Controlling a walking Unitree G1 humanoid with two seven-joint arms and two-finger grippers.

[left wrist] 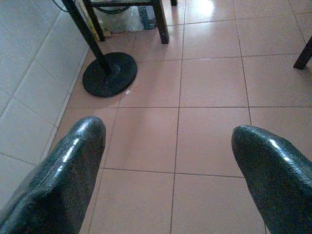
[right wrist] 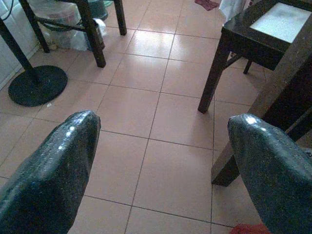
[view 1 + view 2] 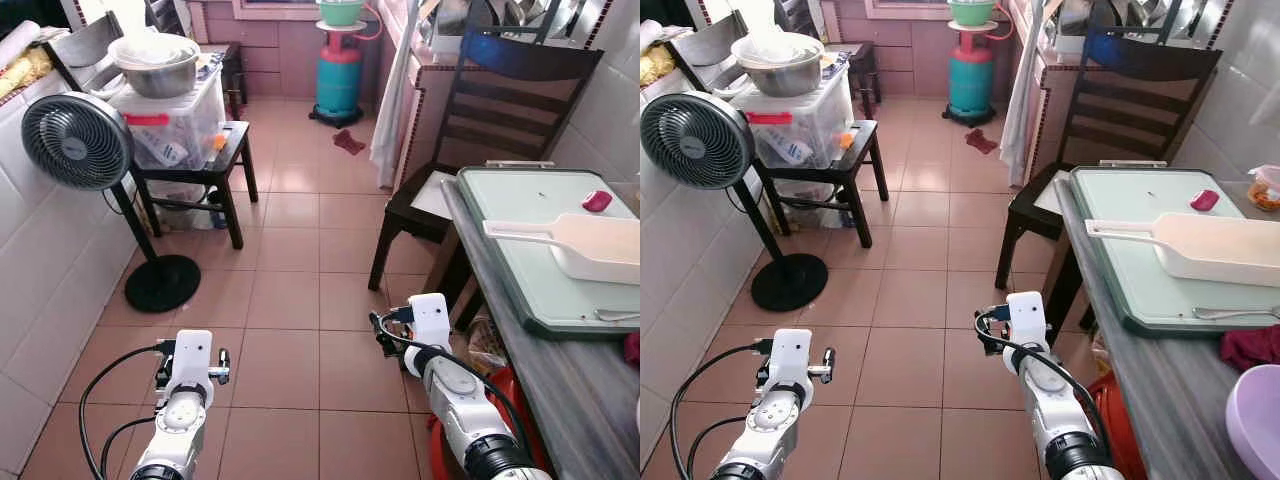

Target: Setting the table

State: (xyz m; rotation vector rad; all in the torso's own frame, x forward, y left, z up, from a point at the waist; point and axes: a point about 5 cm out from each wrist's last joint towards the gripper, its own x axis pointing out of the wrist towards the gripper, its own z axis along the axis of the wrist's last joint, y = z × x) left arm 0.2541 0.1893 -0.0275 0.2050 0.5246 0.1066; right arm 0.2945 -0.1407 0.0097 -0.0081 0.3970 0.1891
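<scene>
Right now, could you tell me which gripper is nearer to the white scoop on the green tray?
The right gripper is nearer, high over the floor beside the table holding the white scoop. The left gripper is farther off, nearer the fan.

Bright, sharp daylight; glare on floor tiles (image 2: 146,56).

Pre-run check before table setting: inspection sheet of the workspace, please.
Surface: grey counter on robot's right, carrying a pale green tray.
Job's things: long white plastic scoop on the tray; lilac bowl at counter's near end.
Clutter: small pink object on the tray; dark red cloth beside it.
Grippers: left gripper and right gripper both open, empty, over floor tiles.
Cables: black cables looping off left arm.
Surroundings: black pedestal fan, dark wooden chair, teal gas cylinder.
</scene>
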